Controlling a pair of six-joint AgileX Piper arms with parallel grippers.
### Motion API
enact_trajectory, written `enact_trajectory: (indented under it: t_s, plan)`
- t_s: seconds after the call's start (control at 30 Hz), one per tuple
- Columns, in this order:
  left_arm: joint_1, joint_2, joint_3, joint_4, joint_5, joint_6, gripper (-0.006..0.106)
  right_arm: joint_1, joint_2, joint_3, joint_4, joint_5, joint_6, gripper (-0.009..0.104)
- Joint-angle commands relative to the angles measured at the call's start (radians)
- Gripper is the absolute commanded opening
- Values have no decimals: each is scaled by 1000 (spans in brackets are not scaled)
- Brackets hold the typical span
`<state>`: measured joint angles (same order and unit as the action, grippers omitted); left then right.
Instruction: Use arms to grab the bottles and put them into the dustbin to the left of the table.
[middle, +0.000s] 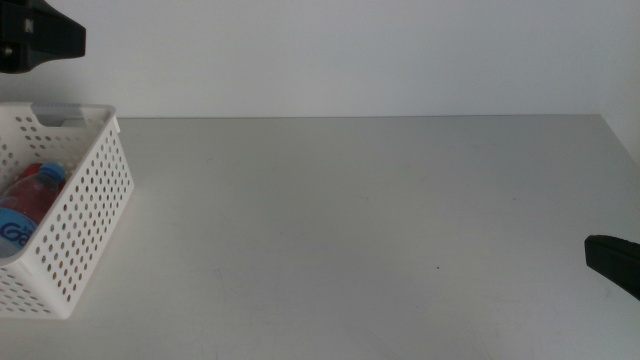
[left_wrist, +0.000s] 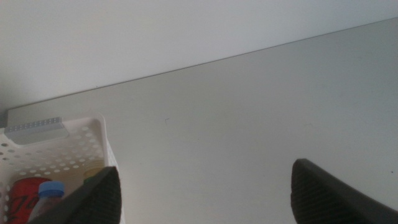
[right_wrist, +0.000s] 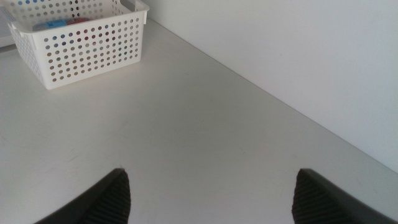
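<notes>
Nearest the middle camera lies the table (middle: 360, 230), a wide pale-grey top that fills most of that view and runs back to a plain white wall (middle: 340, 55). Next in size is the dustbin (middle: 95, 210), a white perforated basket standing on the table at its left edge, with a handle slot in the far rim. Inside it lie the bottles: the water bottle (middle: 12, 232) with its blue label shows against the near wall, and the red can (middle: 38, 190) lies just behind it, touching it. The left wrist view looks down into the same basket and shows the can (left_wrist: 22, 196), the blue cap of the water bottle (left_wrist: 51, 188) beside it, and a sliver of yellow that may be the tea bottle (left_wrist: 93, 174), mostly hidden behind a jaw. The right wrist view sees the dustbin (right_wrist: 87, 53) from across the table, with blue and red showing through its holes. The left gripper (middle: 35, 40) hangs high at the upper left of the middle view, above the basket; its jaws stand wide apart and hold nothing. The right gripper (middle: 615, 262) shows only as a dark tip at the right edge, high over the table and well away from the basket; its jaws are also spread wide and empty.
</notes>
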<state>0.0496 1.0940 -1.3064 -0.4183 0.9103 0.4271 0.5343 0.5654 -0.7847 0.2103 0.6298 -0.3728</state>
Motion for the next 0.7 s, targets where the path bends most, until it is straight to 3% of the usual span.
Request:
enact_trajectory:
  t_s: [0.0,0.2,0.37,0.43,0.57,0.67]
  plan:
    - [-2,-16,-20,-34,-59,-10,94,-5,7,-24,1,-68,-13,67]
    - [-2,-92,65,-31,-61,-10,94,-5,-6,-22,-30,-96,-13,67]
    - [-2,-191,159,-15,-61,-10,94,-52,-11,7,-172,-246,-13,67]
    - [-2,-241,189,16,-61,-10,94,-107,-11,34,-151,-253,-13,67]
    - [-2,-343,257,62,-63,-10,94,-254,-11,126,-24,-251,-13,67]
    - [-29,-434,327,89,-74,-10,94,-357,-20,209,-19,-257,-13,67]
